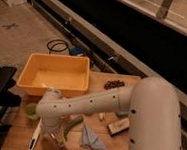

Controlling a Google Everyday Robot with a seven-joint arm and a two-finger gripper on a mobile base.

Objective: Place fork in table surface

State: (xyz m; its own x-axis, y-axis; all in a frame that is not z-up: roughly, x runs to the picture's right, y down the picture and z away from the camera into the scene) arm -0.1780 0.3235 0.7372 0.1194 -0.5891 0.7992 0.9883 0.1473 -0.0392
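Fork [59, 143] under parted tool [54, 136], low over table surface [14, 140], axis unclear

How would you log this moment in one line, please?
gripper: low over table surface, between white utensil and green pepper | jaws: open | fork: under gripper

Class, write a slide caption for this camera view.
End effector hangs over light-brown wooden tabletop, between long white utensil and curved green pepper.

tub [54, 75]: 1 | white utensil [34, 136]: 1 | green pepper [72, 127]: 1 | blue cloth [91, 139]: 1 | tool [55, 139], low over table [13, 140] front: 1
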